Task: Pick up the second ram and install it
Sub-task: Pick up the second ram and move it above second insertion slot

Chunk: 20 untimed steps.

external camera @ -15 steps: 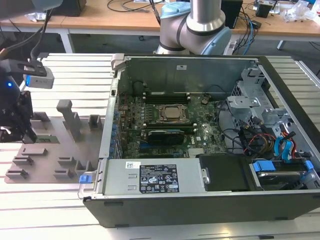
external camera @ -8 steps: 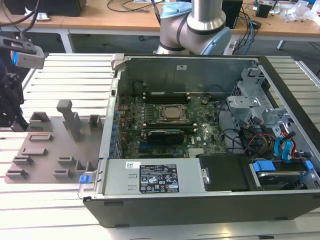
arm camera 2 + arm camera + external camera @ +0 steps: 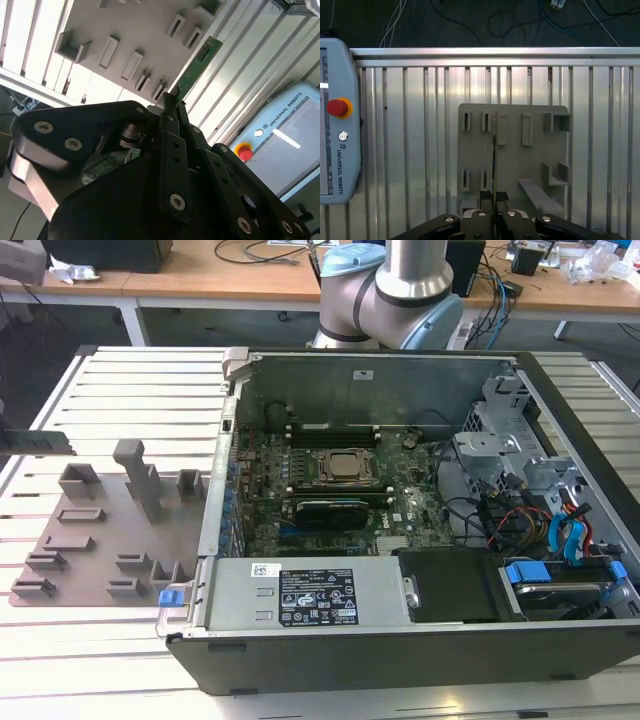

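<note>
At the exterior view's left, a gray holder tray (image 3: 110, 535) lies on the slatted table (image 3: 140, 390). In both wrist views the gripper (image 3: 494, 202) (image 3: 172, 100) is clamped on the middle of the second ram (image 3: 494, 150) (image 3: 197, 67), which is seen against that tray. At the exterior view's right stands the open computer case (image 3: 400, 650).

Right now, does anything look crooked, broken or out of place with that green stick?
Nothing stands out. The gripper pinches the middle of the green stick, which runs straight out from it over the grey tray. No bend or damage shows on the stick.
</note>
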Each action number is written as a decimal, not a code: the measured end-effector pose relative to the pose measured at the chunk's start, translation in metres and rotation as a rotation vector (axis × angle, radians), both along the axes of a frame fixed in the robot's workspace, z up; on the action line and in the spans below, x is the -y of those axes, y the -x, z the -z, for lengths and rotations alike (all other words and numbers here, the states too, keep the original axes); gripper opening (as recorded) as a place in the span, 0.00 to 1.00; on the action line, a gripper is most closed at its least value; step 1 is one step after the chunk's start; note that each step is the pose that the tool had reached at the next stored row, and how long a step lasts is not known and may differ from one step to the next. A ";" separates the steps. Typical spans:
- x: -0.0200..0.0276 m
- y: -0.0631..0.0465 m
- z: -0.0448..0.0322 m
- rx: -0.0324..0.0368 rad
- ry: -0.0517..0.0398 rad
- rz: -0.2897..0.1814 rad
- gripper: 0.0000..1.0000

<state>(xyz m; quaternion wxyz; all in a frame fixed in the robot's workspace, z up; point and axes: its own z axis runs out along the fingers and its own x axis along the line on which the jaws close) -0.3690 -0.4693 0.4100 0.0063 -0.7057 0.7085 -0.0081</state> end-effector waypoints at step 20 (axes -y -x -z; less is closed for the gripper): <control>-0.0039 -0.106 -0.0228 -0.0416 -0.0007 0.000 0.14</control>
